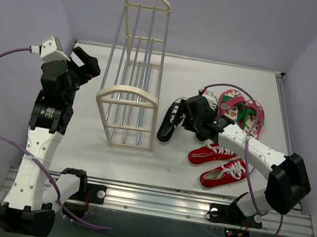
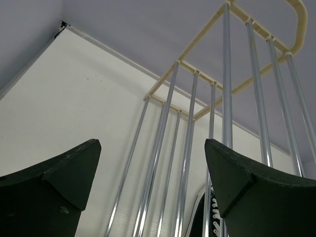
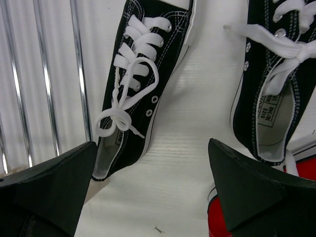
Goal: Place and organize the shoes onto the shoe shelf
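The shoe shelf [image 1: 129, 96], cream arched frames joined by silver rods, is left of centre; its rods fill the left wrist view [image 2: 187, 123] and show at the left of the right wrist view [image 3: 47, 74]. One black sneaker [image 1: 170, 119] lies just right of it, also in the right wrist view [image 3: 138, 84]. The second black sneaker [image 3: 274, 84] is mostly under my right arm. My right gripper [image 1: 192, 115] [image 3: 152, 148] is open and empty above the gap between them. Two red sneakers [image 1: 210, 154] and the pink flip-flops [image 1: 242, 108] lie further right. My left gripper [image 1: 85, 64] [image 2: 152, 143] is open and empty, left of the shelf.
The white table [image 1: 81, 142] is boxed in by lavender walls on three sides. A metal rail [image 1: 163, 201] runs along the near edge by the arm bases. A purple cable [image 1: 236, 89] loops over the flip-flops.
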Tool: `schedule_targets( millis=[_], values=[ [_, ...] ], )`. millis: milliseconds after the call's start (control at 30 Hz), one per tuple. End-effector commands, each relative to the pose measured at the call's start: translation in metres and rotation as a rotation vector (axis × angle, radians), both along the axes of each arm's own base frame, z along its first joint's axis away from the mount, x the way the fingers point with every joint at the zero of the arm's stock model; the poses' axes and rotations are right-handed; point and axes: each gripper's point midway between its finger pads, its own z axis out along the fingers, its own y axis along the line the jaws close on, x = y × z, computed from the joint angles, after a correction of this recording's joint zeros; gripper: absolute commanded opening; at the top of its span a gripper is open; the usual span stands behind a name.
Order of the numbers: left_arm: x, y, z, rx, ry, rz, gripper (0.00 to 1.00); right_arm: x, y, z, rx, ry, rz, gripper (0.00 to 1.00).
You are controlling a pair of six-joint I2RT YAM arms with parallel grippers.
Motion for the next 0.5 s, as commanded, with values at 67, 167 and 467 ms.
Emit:
schedule_targets(
  millis=[67,167,467],
  values=[
    [0.008,-0.005,0.011,0.017,-0.056,-0.033,0.99,0.009,0.028,0.002,0.062,-0.021,-0.074,1.00],
    [0.009,-0.007,0.010,0.016,-0.059,-0.043,0.99,0.004,0.037,-0.017,0.051,0.029,-0.047,1.00],
    [0.014,-0.007,0.005,0.018,-0.048,-0.044,0.99,-0.013,0.047,-0.051,0.040,0.122,-0.048,0.97]
  ],
)
